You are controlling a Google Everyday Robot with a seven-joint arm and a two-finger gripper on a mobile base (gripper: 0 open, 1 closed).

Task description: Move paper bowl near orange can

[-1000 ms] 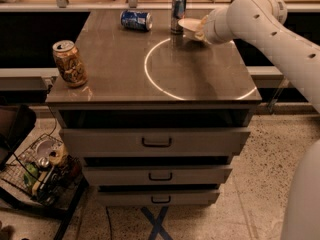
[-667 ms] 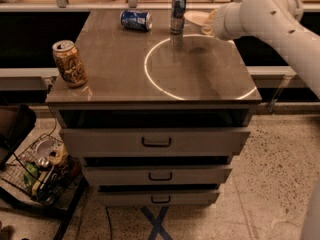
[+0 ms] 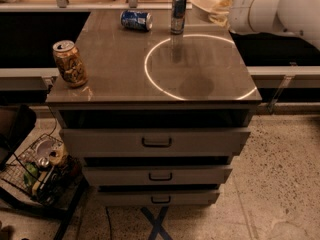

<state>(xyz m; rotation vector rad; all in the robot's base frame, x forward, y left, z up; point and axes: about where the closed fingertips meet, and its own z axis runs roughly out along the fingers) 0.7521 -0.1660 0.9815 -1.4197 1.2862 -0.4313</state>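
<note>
The orange can [image 3: 70, 63] stands upright near the front left corner of the brown table top [image 3: 115, 69]. The off-white paper bowl [image 3: 202, 0] is at the back right, tilted and lifted off the table top. My gripper [image 3: 220, 10] is at the bowl's right rim and shut on it. The white arm [image 3: 272, 11] comes in from the right. The right part of the bowl is hidden by the wrist.
A tall slim blue-silver can [image 3: 178, 13] stands just left of the bowl. A blue can [image 3: 136, 20] lies on its side at the back. A bright ring of light [image 3: 150, 74] marks the table top. Drawers [image 3: 156, 142] sit below, and a wire basket [image 3: 42, 169] is on the floor at the left.
The gripper has risen and drawn back to the right with the paper bowl, which has come up off the table top. The cans have not moved.
</note>
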